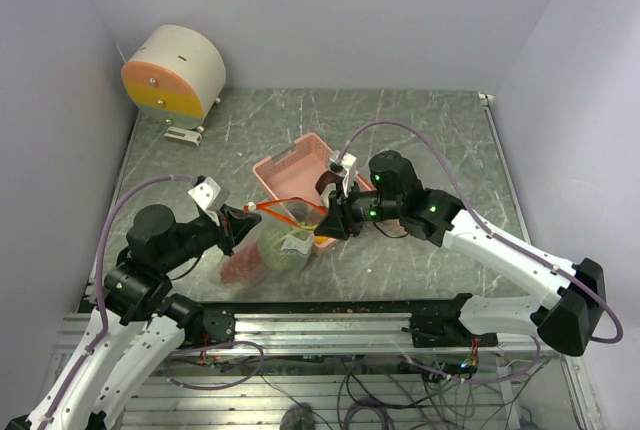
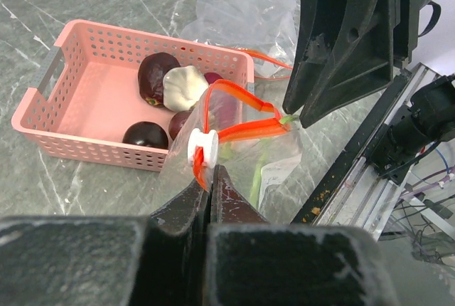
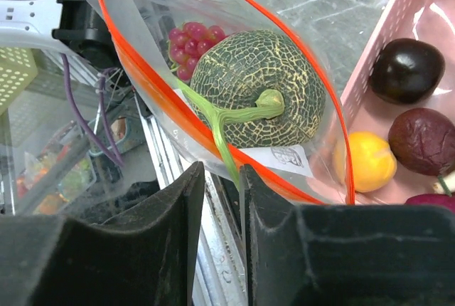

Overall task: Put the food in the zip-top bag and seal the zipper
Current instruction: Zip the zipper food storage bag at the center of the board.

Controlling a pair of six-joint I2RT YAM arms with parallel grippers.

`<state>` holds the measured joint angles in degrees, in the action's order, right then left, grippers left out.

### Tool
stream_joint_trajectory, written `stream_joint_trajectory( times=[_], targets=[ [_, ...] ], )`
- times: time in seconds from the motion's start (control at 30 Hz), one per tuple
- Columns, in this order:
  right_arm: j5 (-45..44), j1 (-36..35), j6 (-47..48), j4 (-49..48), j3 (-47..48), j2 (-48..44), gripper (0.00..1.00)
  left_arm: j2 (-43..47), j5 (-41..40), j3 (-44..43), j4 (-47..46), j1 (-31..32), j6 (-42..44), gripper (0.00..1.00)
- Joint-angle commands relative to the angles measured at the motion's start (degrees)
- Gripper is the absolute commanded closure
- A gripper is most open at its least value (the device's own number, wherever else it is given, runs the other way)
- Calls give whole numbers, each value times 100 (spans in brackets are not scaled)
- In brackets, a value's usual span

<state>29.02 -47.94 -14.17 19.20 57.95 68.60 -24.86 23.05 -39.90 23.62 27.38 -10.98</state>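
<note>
We see the left fingers (image 2: 186, 205) closed on the zipper (image 2: 245, 129), pinching the orange-red strip just beside its white slider (image 2: 201, 146) and holding that end off the surface (image 1: 420, 130). The zip-top bag (image 1: 262, 242) hangs between the two arms with its mouth spread open, close against the near side of the pink basket (image 2: 153, 40). Inside the bag lie a green netted melon (image 3: 256, 96) and, beside it, a cluster of red grapes (image 3: 192, 41). The right fingers (image 3: 178, 213) stand at the other end of the mouth with only a narrow gap between them. The melon's green stem and the strip run down into that gap, but we cannot tell whether they are pinched. In the basket lie a whitish bulb (image 2: 185, 87), dark purple fruits (image 3: 407, 70) and a yellow-orange fruit (image 3: 368, 161).
</note>
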Motion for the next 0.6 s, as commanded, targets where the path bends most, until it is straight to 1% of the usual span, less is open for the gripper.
stream_joint_trajectory(
  times=[0.0,0.1,0.2,0.23,0.3,0.37,0.43,0.47,0.53,0.57],
  targets=[
    [172,26,90,-134,-18,120,78,72,-67,-13,-165,22,-27,93],
    [124,30,85,-161,-14,189,82,95,-74,-26,-130,22,-9,93],
    [54,31,107,-134,17,280,82,122,-36,-27,-140,22,-22,93],
    [-20,25,110,-124,27,308,81,131,-25,-24,-155,22,-24,93],
    [-131,29,125,-127,40,343,74,144,2,-18,-182,22,-43,93],
    [-125,31,143,-144,41,366,68,143,0,-18,-197,20,-61,93],
    [-57,30,152,-170,25,367,68,137,-9,-25,-187,22,-59,93],
    [-59,31,166,-171,30,365,69,131,-15,-26,-179,22,-55,93],
    [-204,30,161,-124,44,330,74,134,-17,-26,-160,22,-53,93],
    [-297,29,168,-84,64,297,79,139,-19,-31,-157,22,-46,93]
  ],
)
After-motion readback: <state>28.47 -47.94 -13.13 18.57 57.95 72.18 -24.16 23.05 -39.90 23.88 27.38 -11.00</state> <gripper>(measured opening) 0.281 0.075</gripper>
